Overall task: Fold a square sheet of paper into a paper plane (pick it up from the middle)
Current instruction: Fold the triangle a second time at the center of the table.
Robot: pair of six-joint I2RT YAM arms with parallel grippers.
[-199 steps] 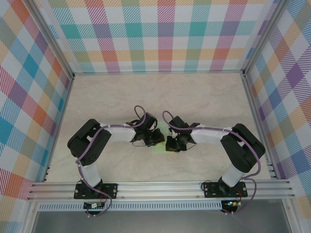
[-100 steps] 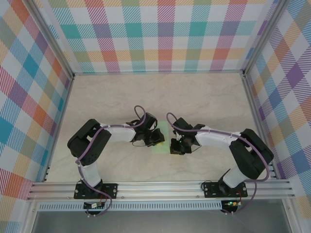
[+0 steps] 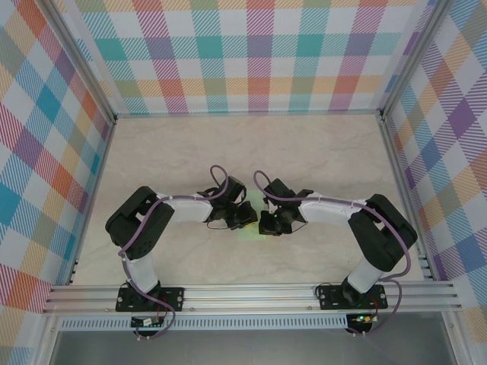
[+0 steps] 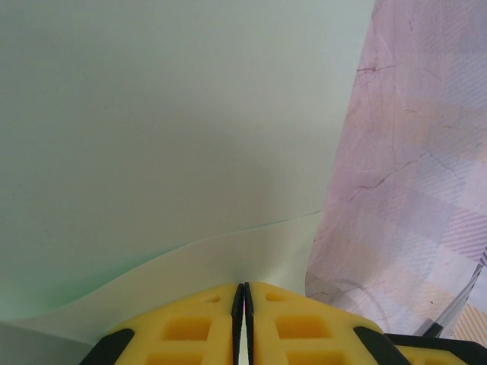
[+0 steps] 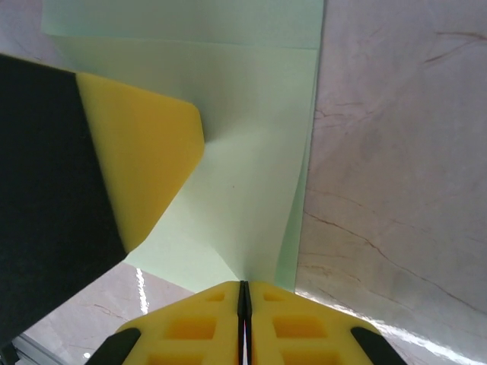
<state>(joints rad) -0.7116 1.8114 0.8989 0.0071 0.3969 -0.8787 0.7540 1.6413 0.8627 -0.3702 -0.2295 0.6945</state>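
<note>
Your marbled table (image 3: 319, 152) sits inside plaid walls. Both arms bend inward from the near rail to mid-table. There your left gripper (image 4: 243, 293) and right gripper (image 5: 243, 293) meet almost tip to tip. Each has its yellow fingers pressed together on the square sheet of paper (image 5: 243, 190), which lies partly folded between and under them.

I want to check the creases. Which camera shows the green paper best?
The right wrist view: the paper shows layered edges and creases clearly. The left wrist view gives a close, mostly plain expanse; the top view, a small sliver.
</note>
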